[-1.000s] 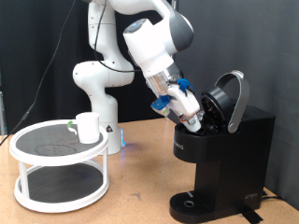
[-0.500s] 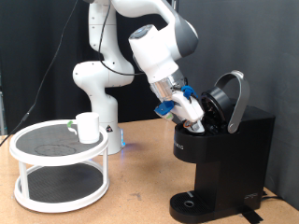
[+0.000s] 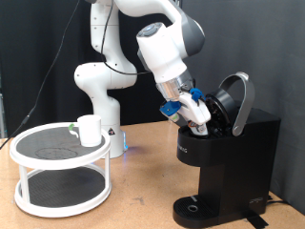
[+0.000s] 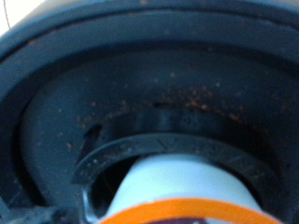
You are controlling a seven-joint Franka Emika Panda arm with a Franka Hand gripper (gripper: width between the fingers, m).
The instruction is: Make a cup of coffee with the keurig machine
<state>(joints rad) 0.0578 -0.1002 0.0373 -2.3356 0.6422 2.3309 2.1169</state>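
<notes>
Well apart, cup [image 3: 90,130] from fingers [image 3: 200,118]

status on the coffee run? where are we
Done: the keurig machine has its lid up. In hand: the gripper is at the open brew chamber; the wrist view shows a white pod at the chamber's ring. Left: the cup sits on the white rack, not under the spout.

Cup [image 3: 90,130] on shelf rack [image 3: 59,153] at left, keurig machine [image 3: 229,153] at right, pincer [image 3: 204,118] inside its open lid
</notes>
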